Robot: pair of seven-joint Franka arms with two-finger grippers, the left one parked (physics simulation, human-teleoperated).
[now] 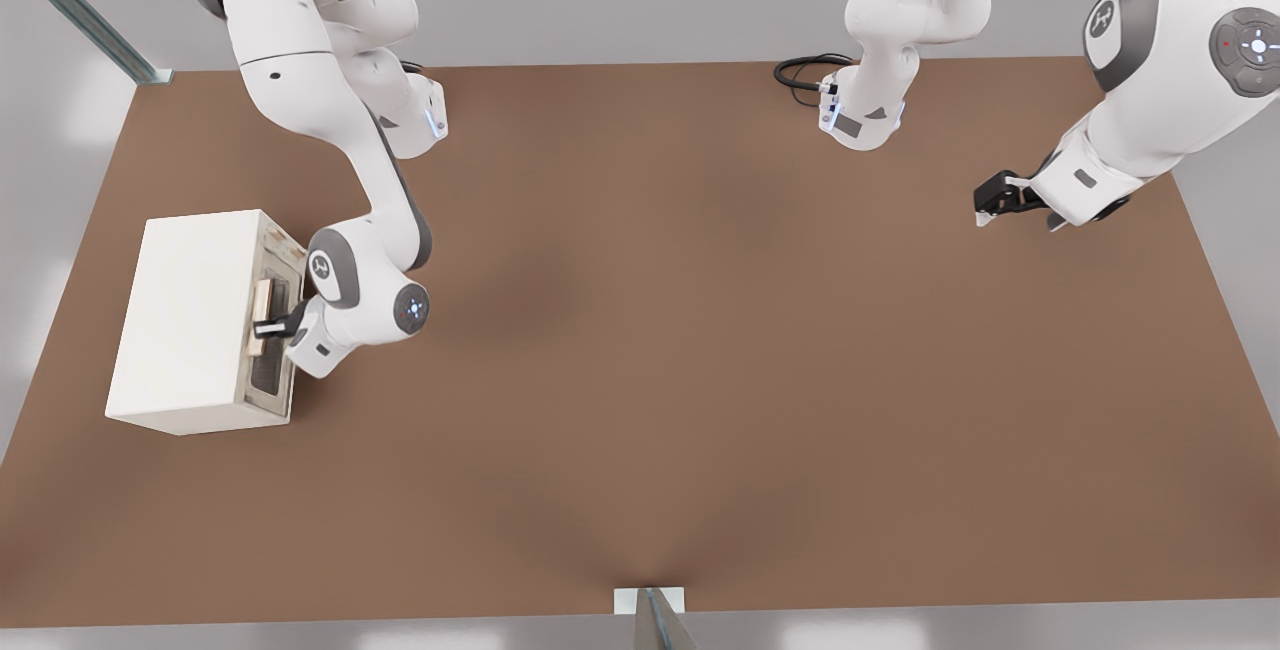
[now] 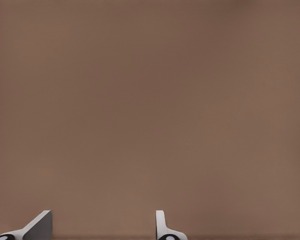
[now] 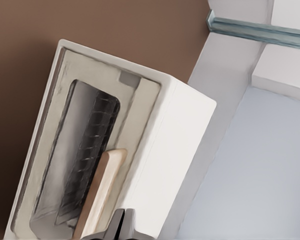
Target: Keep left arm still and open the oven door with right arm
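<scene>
Even, diffuse overhead light is washing the brown table [image 1: 700, 380]; only faint soft shadows are showing mid-table. Renders are looking slightly soft. The gripper [image 1: 262, 328] is sitting at the oven door [image 1: 272, 330], unglared.

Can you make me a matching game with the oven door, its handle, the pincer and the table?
Things:
1. oven door
2. handle
3. pincer
4. table

Descriptions:
A. brown
B. black, at the handle
C. cream frame, dark window
D. pale tan bar

Pairs: 1-C, 2-D, 3-B, 4-A
</scene>
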